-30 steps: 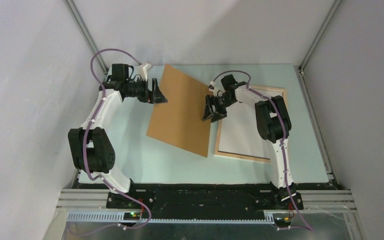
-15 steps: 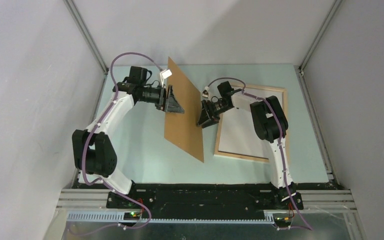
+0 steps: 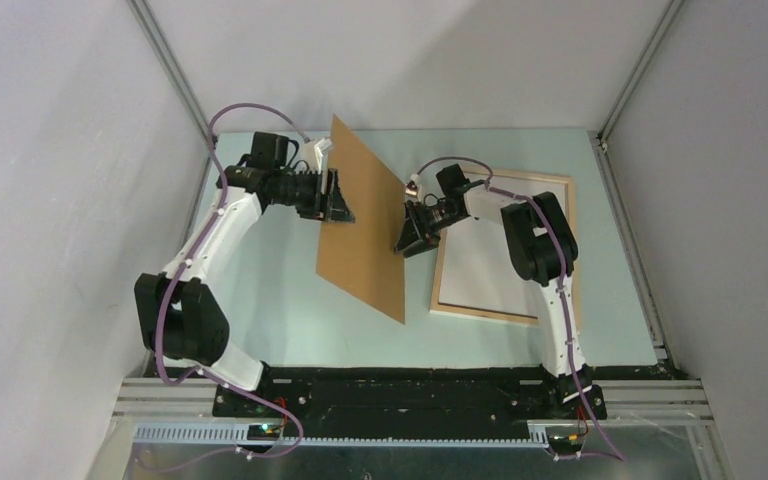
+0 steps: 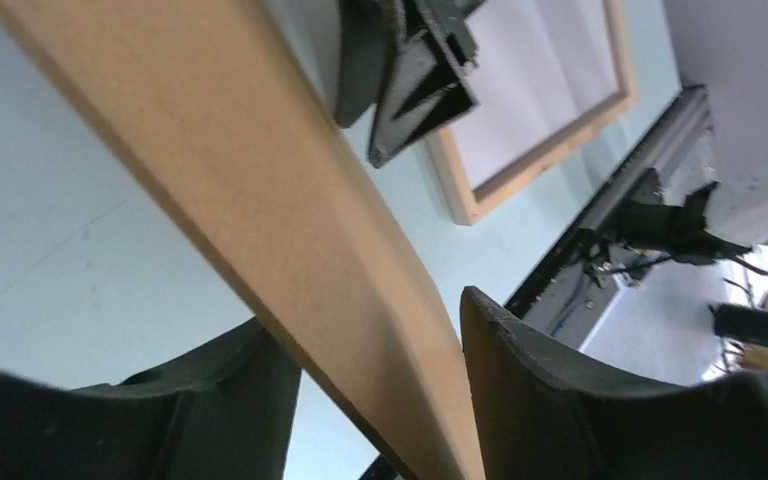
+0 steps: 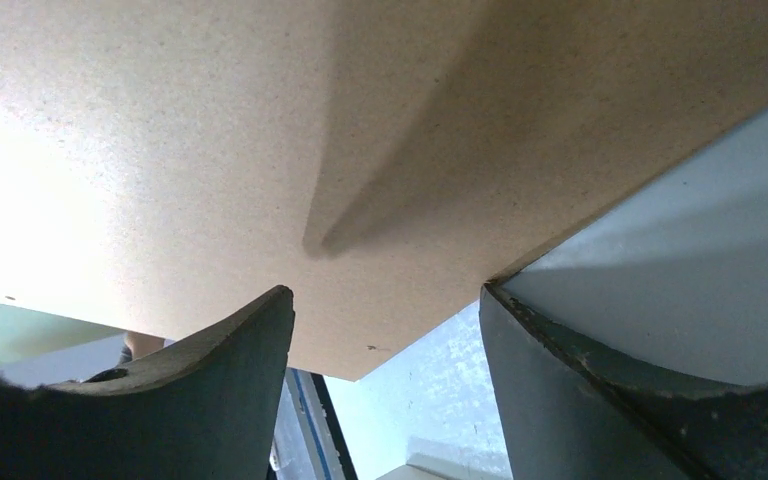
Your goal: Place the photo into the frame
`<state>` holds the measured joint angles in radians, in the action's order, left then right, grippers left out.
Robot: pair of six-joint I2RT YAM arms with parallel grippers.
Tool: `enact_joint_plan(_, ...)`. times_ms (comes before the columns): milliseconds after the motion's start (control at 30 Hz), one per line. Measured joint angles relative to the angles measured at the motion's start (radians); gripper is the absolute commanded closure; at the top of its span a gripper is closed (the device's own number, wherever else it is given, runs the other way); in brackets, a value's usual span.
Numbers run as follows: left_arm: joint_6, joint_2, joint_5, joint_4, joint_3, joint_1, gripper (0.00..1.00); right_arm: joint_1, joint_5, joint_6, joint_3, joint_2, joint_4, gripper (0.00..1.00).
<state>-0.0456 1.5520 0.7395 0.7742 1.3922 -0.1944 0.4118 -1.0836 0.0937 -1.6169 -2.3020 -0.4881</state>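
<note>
Left end effector (image 3: pixel 344 208) closing on raised backing board (image 3: pixel 368 250), right end effector (image 3: pixel 408 242) open alongside

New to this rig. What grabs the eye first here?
A brown board stands tilted on edge mid-table, with the left gripper straddling its left edge and the right gripper open at its other face. Right of it, the frame lies flat with a white sheet inside.
</note>
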Motion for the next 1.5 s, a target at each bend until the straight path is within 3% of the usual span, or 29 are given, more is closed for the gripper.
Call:
enact_joint_plan(333, -0.007, -0.009, -0.2, 0.049, 0.003, -0.003, 0.72, 0.003, 0.06, 0.012, -0.003, 0.107, -0.044, 0.2)
enact_joint_plan(433, -0.029, -0.009, -0.219, 0.077, 0.015, -0.003, 0.96, 0.01, 0.073, 0.017, -0.035, 0.132, -0.065, 0.2)
enact_joint_plan(500, -0.059, -0.009, -0.212, 0.106, 0.038, -0.004, 0.99, 0.016, 0.079, 0.023, -0.052, 0.144, -0.072, 0.2)
enact_joint_plan(1033, -0.066, -0.026, -0.315, 0.279, 0.153, -0.01, 1.0, 0.032, 0.091, 0.103, -0.116, 0.163, -0.076, 0.13)
enact_joint_plan(1500, 0.032, -0.005, -0.514, 0.516, 0.371, -0.014, 0.96, 0.071, 0.054, 0.433, -0.134, 0.203, 0.245, 0.09)
